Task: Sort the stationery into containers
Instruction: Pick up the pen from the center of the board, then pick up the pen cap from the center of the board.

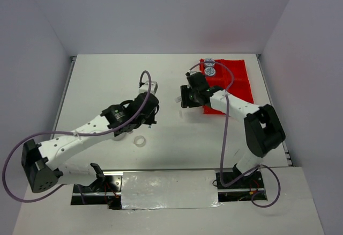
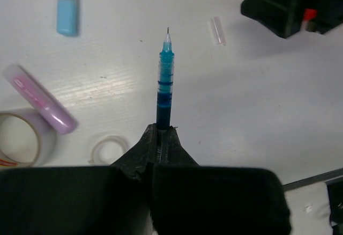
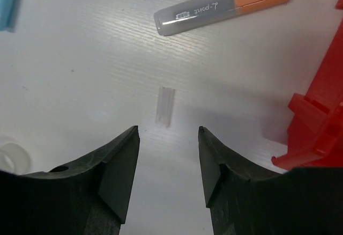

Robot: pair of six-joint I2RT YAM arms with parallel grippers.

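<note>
On a white table [image 1: 107, 79], left gripper [image 2: 161, 138] clamped on a blue pen [image 2: 165, 79], right gripper [image 3: 169, 141] with jaws apart, small clear tube [image 3: 165, 106] just beyond them, red tray [image 3: 316, 117] to the right.

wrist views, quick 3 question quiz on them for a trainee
1. True or false: the left claw is shut on the blue pen.
2. What lies just ahead of the open right claw? A) a small clear piece B) a tape roll C) a red pen
3. In the right wrist view, what colour is the cap of the grey marker?

Key: 1 true; 2 A; 3 orange.
</note>
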